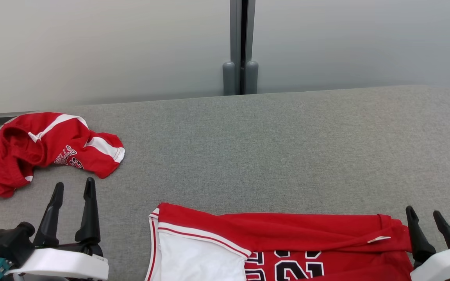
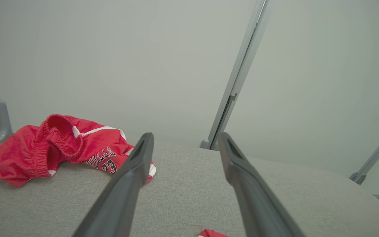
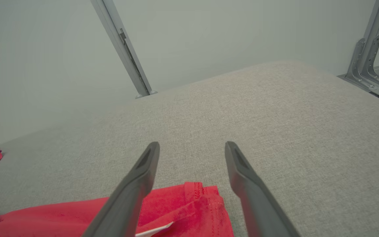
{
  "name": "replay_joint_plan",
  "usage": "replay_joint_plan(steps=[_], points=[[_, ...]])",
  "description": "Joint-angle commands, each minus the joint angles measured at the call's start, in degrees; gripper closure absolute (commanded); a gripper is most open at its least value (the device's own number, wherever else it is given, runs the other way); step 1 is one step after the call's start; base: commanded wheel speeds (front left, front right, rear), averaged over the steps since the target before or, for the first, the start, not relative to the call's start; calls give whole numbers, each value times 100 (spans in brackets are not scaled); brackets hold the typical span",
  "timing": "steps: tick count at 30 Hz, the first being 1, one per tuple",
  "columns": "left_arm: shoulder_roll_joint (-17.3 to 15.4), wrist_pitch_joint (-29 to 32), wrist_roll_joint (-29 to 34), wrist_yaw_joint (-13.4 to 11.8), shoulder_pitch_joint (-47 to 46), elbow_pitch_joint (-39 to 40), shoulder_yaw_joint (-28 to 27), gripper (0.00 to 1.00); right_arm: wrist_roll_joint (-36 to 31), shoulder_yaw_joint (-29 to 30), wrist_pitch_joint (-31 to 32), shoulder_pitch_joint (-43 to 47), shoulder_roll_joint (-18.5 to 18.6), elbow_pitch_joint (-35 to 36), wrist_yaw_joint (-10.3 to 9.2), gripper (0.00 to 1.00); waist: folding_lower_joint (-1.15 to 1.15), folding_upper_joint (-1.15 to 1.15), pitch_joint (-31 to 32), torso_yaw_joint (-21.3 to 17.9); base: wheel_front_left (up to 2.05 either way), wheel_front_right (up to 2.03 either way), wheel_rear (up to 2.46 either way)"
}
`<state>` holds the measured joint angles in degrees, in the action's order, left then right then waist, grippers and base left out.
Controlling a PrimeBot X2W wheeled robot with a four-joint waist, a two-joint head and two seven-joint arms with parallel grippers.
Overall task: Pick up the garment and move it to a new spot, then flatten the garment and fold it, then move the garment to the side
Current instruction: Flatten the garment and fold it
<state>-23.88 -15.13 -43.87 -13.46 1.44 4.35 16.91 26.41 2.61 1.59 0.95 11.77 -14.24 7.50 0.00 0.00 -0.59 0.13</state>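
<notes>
The left tool [image 1: 74, 183] is open, its two dark fingers spread apart with nothing between them. The right tool [image 1: 423, 212] is open too and holds nothing. Right under the right tool's fingers, and running away from it toward the left tool, lies the red and white jersey [image 1: 287, 234]. It lies partly folded over itself on the grey tabletop [image 1: 287, 148], close to the robot. Its far right corner sits near the right tool's fingers, but they do not touch the cloth. A small white label [image 1: 379, 239] pokes out just beside that tool. The jersey's other edge is well apart from the left tool, with bare tabletop between them. Ahead of the left tool's fingertips, and a bit to its left, a pair of red shorts [image 1: 33, 152] lies in a crumpled heap. I think the jersey is the garment being worked on, and the step now is to make it flat and fold it. To do that well, each tool should go down to a corner on its own side and pinch it firmly. Then both should move together so the cloth does not twist. The left tool has to get closer first, and it should keep away from the shorts so they do not get dragged along.
</notes>
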Motion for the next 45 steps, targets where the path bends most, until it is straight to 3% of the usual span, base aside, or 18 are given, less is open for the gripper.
replay_joint_plan(steps=[1, 9, 19, 26, 27, 29, 30, 40, 45], points=[[12, 1, 30, 45, -60, -21, -27, 0, -4, -4, 39, 98, 22, -22, -2, 0, 0, 0, -15, 16, 0, 0, 0], [215, 0, 254, 286, -157, -219, 3, 0, 77, 11, 560, 288, 37, -301, -2, 0, 0, 0, -192, 10, 0, 0, 0], [227, 39, 314, 326, -362, -310, 79, 0, 396, -146, 994, -212, -124, -1352, -2, 0, 0, 0, -452, 1, 0, 0, 0], [202, 154, 330, 306, -439, -294, 149, 0, 779, -292, 2113, -541, -253, -1948, 0, 0, 0, 0, -493, 99, 0, 0, 0], [208, 167, 325, 298, -430, -296, 159, 0, 861, -345, 2241, -529, -272, -1930, 1, 38, 0, 0, -493, 121, 0, 0, 0], [224, 165, 307, 292, -408, -303, 161, 0, 987, -463, 2381, -500, -250, -1797, 14, 72, 0, 0, -488, 158, 0, 0, 0], [224, 163, 298, 288, -394, -310, 157, 0, 1053, -520, 2383, -485, -233, -1696, 16, 100, 0, 0, -488, 176, 0, 0, 0], [236, 109, 287, 244, -328, -321, 73, 0, 1555, -478, 1806, -678, 211, -979, 6, 100, 0, 0, -449, 197, 0, 0, 0], [231, 62, 291, 204, -225, -279, -59, 0, 1572, -116, 1741, -821, 692, -915, -2, 100, 0, 0, -410, 172, 0, 0, 0]])
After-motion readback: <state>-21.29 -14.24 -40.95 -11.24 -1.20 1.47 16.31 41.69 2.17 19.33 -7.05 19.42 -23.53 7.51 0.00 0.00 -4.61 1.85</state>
